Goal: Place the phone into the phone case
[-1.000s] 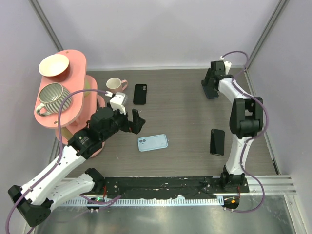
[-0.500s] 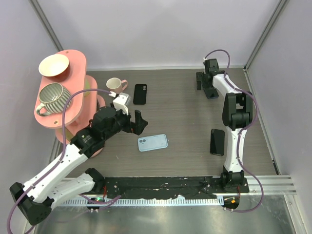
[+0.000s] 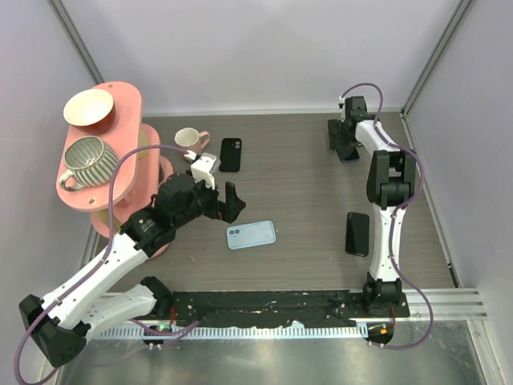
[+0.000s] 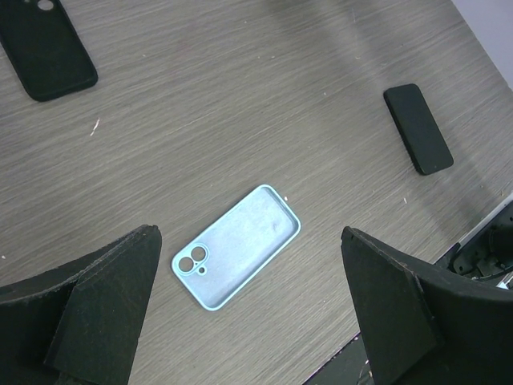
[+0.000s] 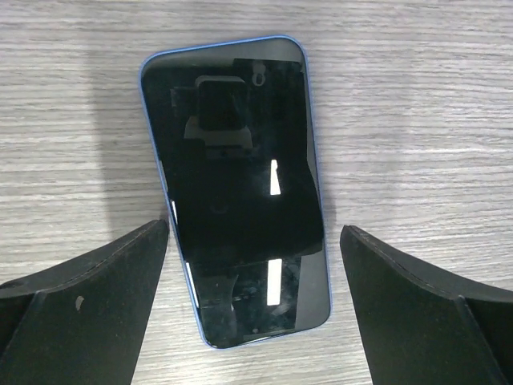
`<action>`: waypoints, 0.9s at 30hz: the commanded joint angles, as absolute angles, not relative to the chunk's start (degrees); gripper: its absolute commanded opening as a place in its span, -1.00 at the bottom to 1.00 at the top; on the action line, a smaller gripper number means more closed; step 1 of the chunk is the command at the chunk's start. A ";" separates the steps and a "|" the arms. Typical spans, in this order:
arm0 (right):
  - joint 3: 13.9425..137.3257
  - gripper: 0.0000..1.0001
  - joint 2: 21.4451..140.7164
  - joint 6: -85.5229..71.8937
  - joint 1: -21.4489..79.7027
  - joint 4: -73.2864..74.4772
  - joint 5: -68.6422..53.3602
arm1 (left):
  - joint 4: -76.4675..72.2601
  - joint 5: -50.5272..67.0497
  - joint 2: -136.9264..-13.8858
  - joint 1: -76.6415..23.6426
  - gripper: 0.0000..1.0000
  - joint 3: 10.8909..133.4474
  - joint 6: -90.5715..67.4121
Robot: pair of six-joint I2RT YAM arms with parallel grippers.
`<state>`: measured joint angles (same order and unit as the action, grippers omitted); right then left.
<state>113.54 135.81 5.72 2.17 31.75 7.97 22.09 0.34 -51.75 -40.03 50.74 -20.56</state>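
Table (image 3: 304,192) bears phone (image 5: 236,192), phone case (image 3: 230,154), mug (image 3: 191,139), pink stand (image 3: 124,100).

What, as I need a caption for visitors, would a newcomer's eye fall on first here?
The pink stand at the left edge, holding a bowl and a striped mug, stands out most. Mid-table lies a light-blue phone case, open side up, just ahead of the open left fingers. In the far right corner the open right fingers hang over a blue-rimmed phone lying screen up.

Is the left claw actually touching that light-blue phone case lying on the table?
Apart. The left wrist view shows bare table between the light-blue phone case and both fingers of the open left gripper.
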 commanded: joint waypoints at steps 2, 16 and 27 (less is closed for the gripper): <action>115.58 0.89 135.44 9.05 1.50 32.08 6.24 | 20.13 1.85 -52.38 -39.73 1.00 51.33 -19.95; 116.63 0.87 137.81 9.32 -1.23 33.49 1.58 | 19.86 2.90 -52.82 -39.81 1.00 51.42 -19.95; 115.49 0.81 139.22 10.28 -1.58 35.15 -0.88 | 19.69 4.39 -53.79 -39.81 1.00 51.42 -19.95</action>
<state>115.72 137.40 8.88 -1.19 33.21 -0.34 22.09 2.59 -53.54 -40.03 50.74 -20.56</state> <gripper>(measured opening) 0.919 0.996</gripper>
